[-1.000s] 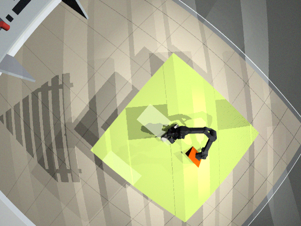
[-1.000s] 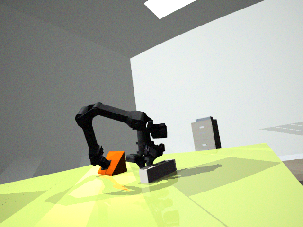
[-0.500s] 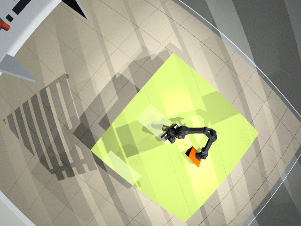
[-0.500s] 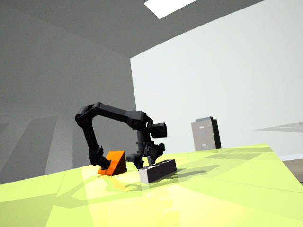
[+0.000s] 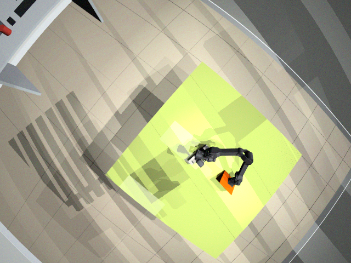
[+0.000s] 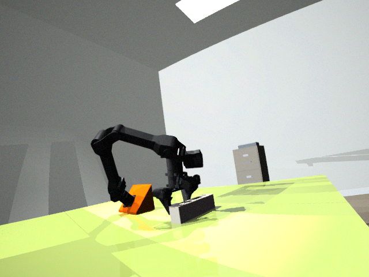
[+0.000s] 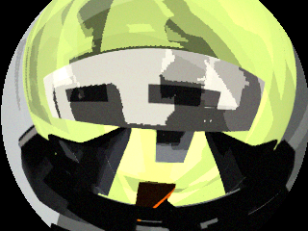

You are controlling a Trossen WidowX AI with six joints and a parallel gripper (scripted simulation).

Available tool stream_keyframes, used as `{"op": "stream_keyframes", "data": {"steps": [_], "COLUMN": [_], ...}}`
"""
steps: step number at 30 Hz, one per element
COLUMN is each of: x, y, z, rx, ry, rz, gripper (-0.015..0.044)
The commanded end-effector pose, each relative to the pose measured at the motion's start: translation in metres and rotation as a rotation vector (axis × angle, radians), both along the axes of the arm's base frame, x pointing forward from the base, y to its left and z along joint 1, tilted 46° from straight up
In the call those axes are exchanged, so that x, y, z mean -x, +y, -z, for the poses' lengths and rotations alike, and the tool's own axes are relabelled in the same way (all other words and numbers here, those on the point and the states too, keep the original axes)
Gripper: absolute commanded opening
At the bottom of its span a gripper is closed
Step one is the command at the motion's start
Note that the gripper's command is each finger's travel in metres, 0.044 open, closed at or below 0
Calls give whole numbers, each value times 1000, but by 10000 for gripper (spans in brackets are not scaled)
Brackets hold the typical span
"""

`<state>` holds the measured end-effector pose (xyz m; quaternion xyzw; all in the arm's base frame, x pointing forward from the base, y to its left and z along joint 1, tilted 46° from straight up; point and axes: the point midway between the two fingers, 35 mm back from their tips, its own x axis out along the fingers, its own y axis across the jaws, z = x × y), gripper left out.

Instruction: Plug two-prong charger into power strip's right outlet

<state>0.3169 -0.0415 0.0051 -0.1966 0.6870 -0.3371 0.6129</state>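
Observation:
The power strip (image 5: 193, 159) (image 6: 194, 210) (image 7: 137, 107) is a light grey bar on the table, with a left dark recess (image 7: 87, 93) and a right dark recess (image 7: 180, 94) on the face seen in the wrist view. My gripper (image 6: 177, 205) (image 7: 169, 129) points down at the strip's base side, open wide, its fingertips partly hidden by the strip. A small grey block with a dark upper part, apparently the charger (image 7: 171, 154), is between the spread fingers, against the strip's base-side edge in the wrist view. Its prongs are hidden; whether it is plugged in cannot be told.
The arm's orange wedge base (image 5: 226, 182) (image 6: 141, 198) stands behind the gripper. The yellow-green table (image 5: 209, 226) (image 6: 268, 253) carries strong patches of light and shadow. A filing cabinet (image 6: 247, 167) stands beyond the table.

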Motion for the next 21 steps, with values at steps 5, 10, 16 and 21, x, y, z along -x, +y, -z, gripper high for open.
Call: {"op": "stream_keyframes", "data": {"steps": [5,10,16,21], "x": [4,5,7,9], "y": [0,0,1,1], "z": [0,0,1,1], "rx": [3,3,4,4], "ry": [-6,-9,-11,-14], "rz": [3,3,3,3], "gripper": [440,440,440,440]}}
